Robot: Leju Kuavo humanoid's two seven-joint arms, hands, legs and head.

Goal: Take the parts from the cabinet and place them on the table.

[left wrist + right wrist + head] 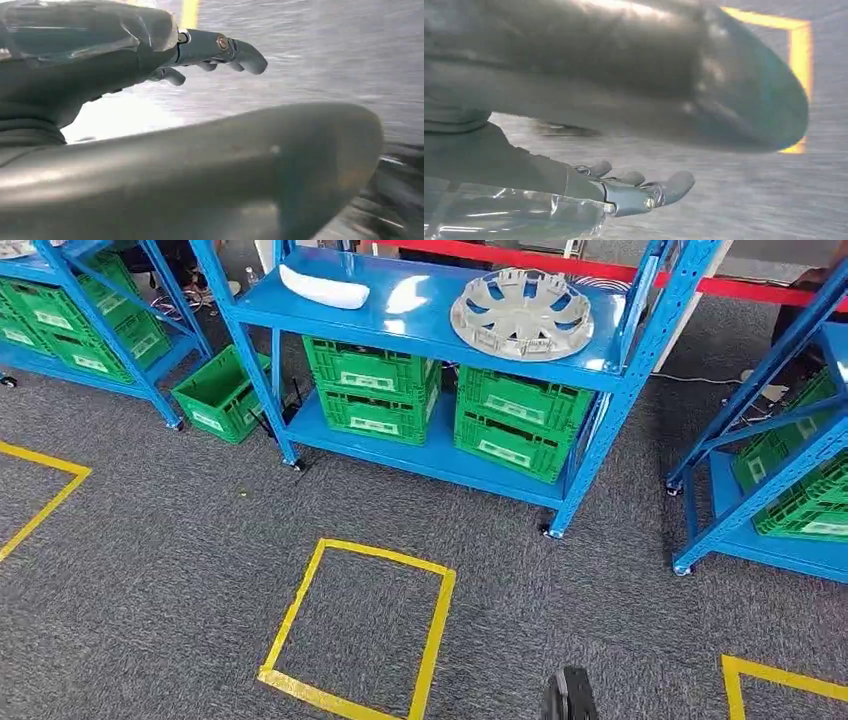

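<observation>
Silver plastic hubcap point(521, 312) and white curved plastic part point(323, 287) both sit on top shelf of blue metal cabinet point(420, 310), well apart from robot. Left robot hand point(200, 52) and right robot hand point(634, 192) hang released, fingers apart, holding nothing. Risk: the hubcap lies flat and wide, so a grasp may slip or push it into the cabinet's upright.

Open top shelf point(420, 315), upright point(655, 300) beside hubcap point(521, 313)
</observation>
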